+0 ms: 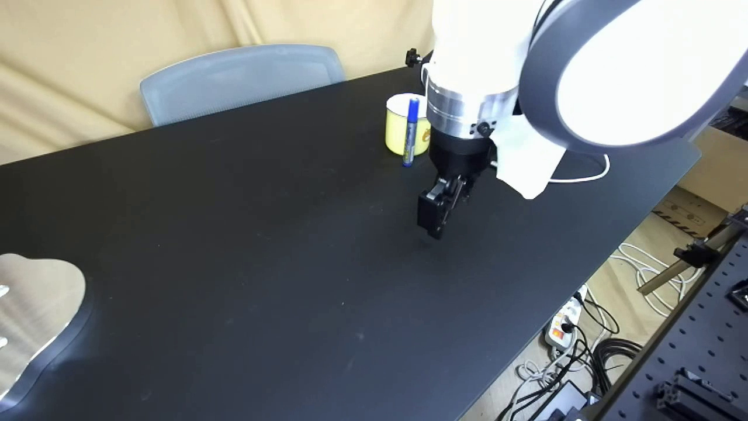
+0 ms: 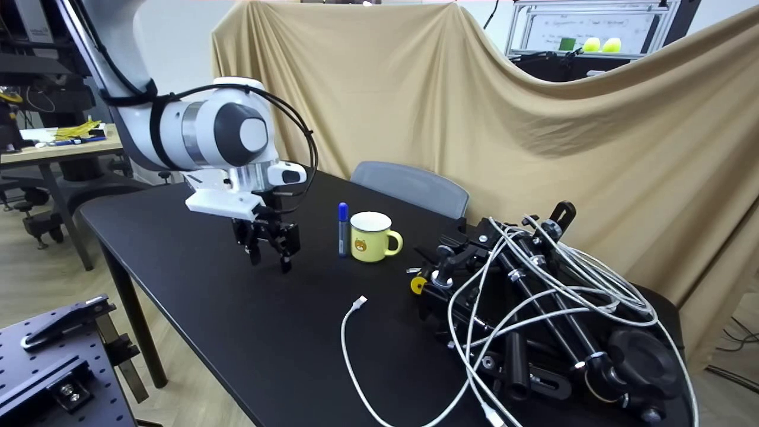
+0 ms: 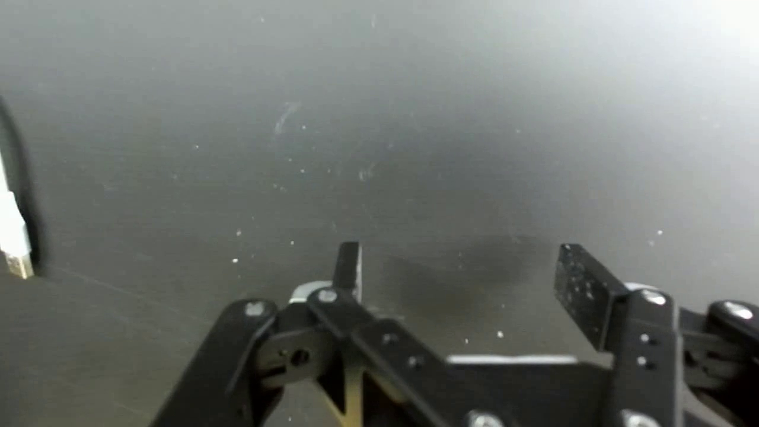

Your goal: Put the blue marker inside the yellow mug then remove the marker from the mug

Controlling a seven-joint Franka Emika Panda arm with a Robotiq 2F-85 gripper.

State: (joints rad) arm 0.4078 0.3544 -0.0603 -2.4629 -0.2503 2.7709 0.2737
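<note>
The blue marker (image 1: 410, 133) stands upright on the black table beside the yellow mug (image 1: 396, 130), blue cap up; it also shows in an exterior view (image 2: 343, 231). The mug stands upright next to it, with a bear print and its handle on the far side from the marker, in an exterior view (image 2: 367, 244). My gripper (image 1: 435, 225) hovers a little above the table, to the side of the marker and apart from it, as in an exterior view (image 2: 271, 264). In the wrist view the gripper (image 3: 459, 255) is open, with only table between its fingers. Marker and mug are out of the wrist view.
A black tripod-like stand (image 2: 533, 320) wrapped in white cables lies on the table beyond the mug. A cable end (image 2: 359, 302) lies in front of it and shows in the wrist view (image 3: 13, 231). A metal plate (image 1: 41, 310) and a chair (image 1: 242, 82) are at the table's edges.
</note>
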